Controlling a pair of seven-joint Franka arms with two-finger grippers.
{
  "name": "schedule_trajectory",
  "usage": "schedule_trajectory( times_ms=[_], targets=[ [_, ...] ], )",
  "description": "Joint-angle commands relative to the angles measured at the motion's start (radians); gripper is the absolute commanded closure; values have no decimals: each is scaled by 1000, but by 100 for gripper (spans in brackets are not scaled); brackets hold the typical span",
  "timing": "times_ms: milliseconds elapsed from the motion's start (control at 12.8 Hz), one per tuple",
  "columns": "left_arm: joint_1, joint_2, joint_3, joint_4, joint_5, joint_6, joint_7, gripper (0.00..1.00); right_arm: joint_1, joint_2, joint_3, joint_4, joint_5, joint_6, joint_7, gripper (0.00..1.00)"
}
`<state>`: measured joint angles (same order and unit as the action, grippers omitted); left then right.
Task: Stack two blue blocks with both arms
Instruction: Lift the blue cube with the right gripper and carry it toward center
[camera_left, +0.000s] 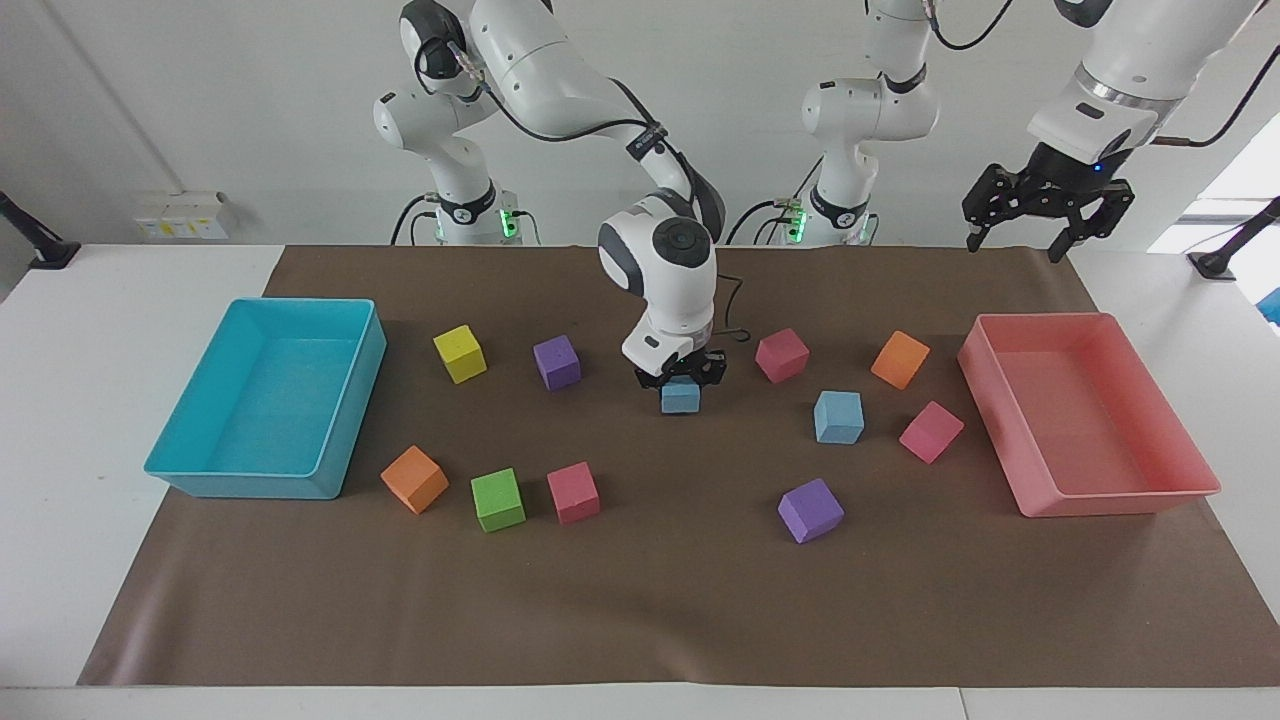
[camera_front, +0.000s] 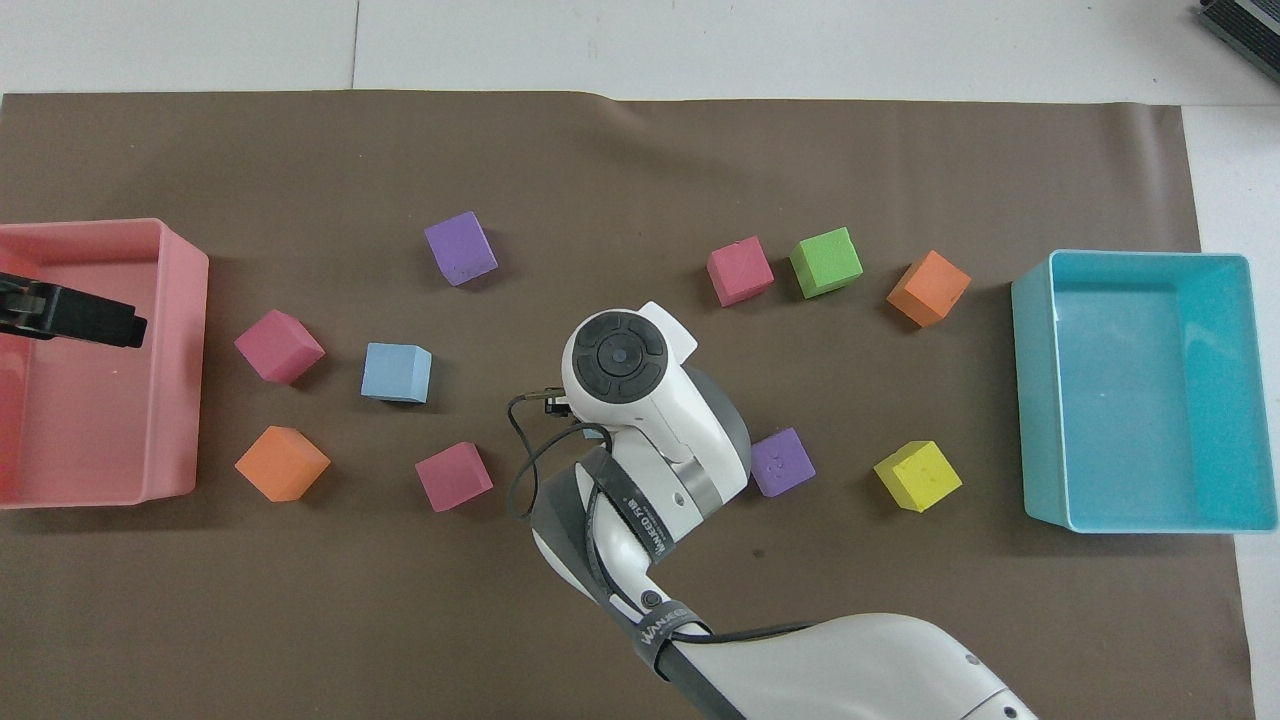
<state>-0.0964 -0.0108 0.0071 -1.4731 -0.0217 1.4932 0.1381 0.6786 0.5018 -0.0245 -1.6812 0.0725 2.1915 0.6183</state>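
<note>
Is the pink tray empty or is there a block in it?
Empty. The pink tray's floor shows bare in both views; the open left tool hangs above it.

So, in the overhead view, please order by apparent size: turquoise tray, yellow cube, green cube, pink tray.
1. Turquoise tray, largest.
2. Pink tray: partly cut off, so its rank is unsure.
3. Yellow cube and green cube: they look alike.
</note>
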Motion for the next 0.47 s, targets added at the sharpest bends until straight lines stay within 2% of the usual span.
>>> schedule_trajectory(
  times_ms=[0, 392],
  targets=[
    [-5, 23, -1, 13, 6, 13, -8, 0, 2, -28, -2, -48, -23, 36, 69, 100],
    [-18, 64, -3, 13, 16, 64, -21, 0, 16, -32, -2, -64, -25, 42, 123, 100]
  ],
)
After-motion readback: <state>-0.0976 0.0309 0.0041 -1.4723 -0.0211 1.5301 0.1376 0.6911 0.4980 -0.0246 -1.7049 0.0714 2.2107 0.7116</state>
